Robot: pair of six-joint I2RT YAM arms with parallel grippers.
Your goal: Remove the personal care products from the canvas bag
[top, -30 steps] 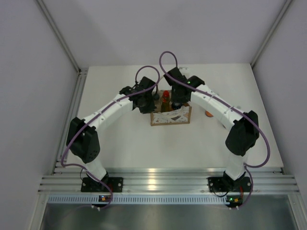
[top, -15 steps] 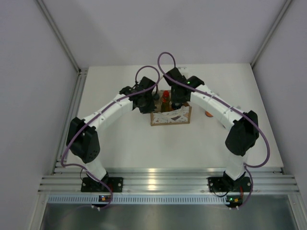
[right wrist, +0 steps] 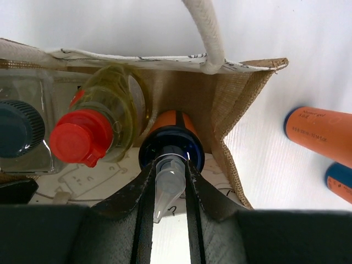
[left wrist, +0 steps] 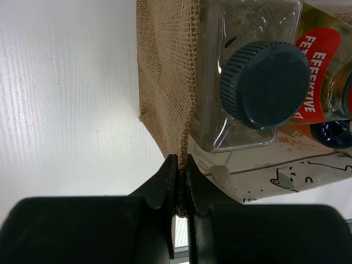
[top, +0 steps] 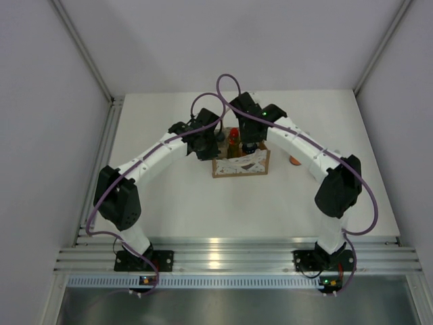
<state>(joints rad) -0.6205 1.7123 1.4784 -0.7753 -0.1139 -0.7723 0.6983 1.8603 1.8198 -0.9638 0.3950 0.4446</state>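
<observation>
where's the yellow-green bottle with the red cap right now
The yellow-green bottle stands inside the tan canvas bag, left of centre in the right wrist view, between the clear dark-capped bottle and the orange bottle.

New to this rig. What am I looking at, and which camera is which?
Two robot arms bolted at the near edge of a table, each with a two-finger gripper. The wide shot looks down from above and behind; the other two are wrist cameras. A canvas bag stands between the arms. The left gripper is pinched shut on the bag's edge, next to a clear bottle inside. The right gripper is closed on the pump of an orange pump bottle in the bag, beside a yellow-green bottle. Two more orange bottles lie outside on the table.
</observation>
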